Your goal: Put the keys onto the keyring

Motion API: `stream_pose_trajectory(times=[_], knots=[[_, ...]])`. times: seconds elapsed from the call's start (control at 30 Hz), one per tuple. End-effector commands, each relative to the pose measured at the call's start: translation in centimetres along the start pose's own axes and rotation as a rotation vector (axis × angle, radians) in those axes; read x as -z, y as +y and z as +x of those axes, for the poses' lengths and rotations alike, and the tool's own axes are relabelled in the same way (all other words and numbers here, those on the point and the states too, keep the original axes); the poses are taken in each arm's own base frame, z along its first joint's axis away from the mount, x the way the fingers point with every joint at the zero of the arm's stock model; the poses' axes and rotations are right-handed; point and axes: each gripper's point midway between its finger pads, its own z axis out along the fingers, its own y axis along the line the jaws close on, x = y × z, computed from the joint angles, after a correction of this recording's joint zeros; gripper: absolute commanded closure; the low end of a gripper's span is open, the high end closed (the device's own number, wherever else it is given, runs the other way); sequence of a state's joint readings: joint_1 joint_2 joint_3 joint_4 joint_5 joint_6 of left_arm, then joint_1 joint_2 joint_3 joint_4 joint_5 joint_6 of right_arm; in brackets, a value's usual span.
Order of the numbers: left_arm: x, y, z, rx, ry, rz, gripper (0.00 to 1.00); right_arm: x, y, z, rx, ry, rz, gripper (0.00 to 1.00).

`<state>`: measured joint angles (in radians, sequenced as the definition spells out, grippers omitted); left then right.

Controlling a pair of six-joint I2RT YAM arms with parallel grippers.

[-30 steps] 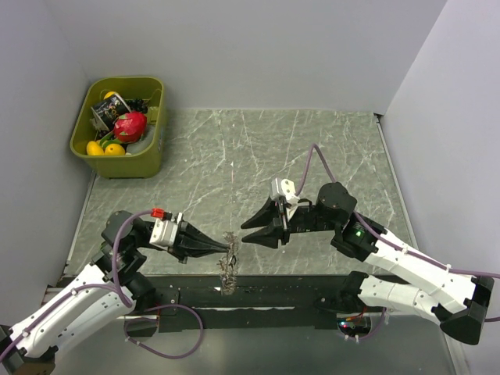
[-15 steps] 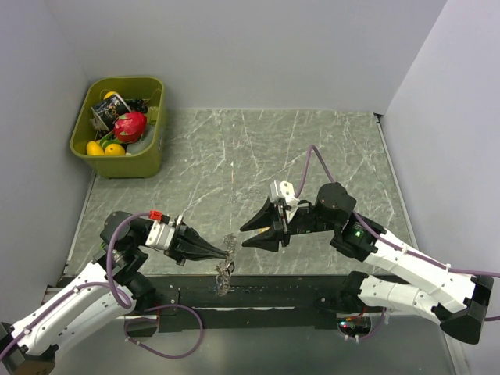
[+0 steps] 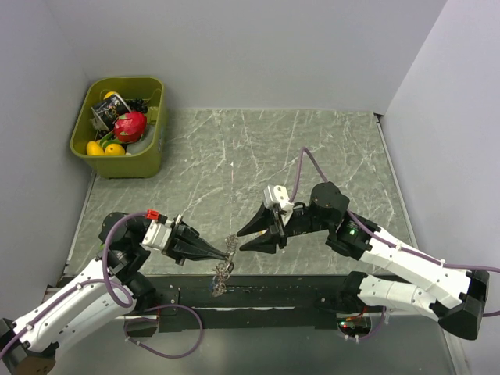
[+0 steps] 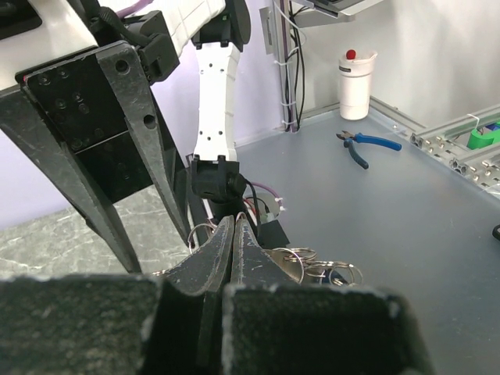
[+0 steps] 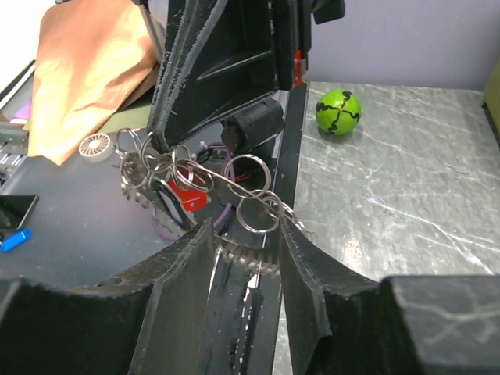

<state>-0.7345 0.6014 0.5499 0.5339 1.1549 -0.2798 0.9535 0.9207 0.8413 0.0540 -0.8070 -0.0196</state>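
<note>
The keyring (image 3: 225, 268) is a tangle of thin metal rings and grey toothed keys. It hangs over the table's near edge from my left gripper (image 3: 231, 251), which is shut on it. In the left wrist view the jaws (image 4: 233, 223) are closed, with rings (image 4: 316, 264) beside them. My right gripper (image 3: 240, 241) is open just right of the left fingertips. In the right wrist view the keyring (image 5: 205, 181) hangs just beyond the open right gripper (image 5: 244, 231). A red key head (image 5: 190, 197) and a dark, whitish key (image 5: 162, 197) show among the rings. I cannot tell if they are attached. No tan key shows.
A green bin (image 3: 145, 160) full of toys stands at the table's far left corner. A green ball (image 5: 338, 110) lies on the marble top behind the left arm. The black mounting rail (image 3: 258, 293) runs along the near edge under the keyring.
My right gripper has barely moved, staying just right of the left fingertips. My left gripper has shifted slightly nearer with the keyring still in it.
</note>
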Motion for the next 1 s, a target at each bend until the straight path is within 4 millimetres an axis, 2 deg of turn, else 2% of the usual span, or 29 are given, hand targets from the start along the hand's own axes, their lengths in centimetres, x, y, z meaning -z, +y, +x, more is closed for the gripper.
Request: stream_pose_trajectory(times=[0.0,0.2,0.57,0.97], knots=[[-0.3,-0.1,-1.7,-0.075,-0.032,0.019,0.99,-0.3,0.8,-3.0,0.084,-0.069,-0.041,0.56],[-0.3,0.4,-1.6,-0.079,-0.030,-0.002,0.99,-0.6,1.1,-4.0,0.087,-0.100,-0.030,0.60],[-0.3,0.6,-1.6,-0.080,-0.034,-0.015,0.99,-0.6,0.6,-4.2,0.092,-0.125,0.025,0.60],[-0.3,1.1,-1.5,-0.091,-0.032,-0.040,0.99,-1.1,2.2,-4.3,0.070,-0.130,-0.052,0.62]])
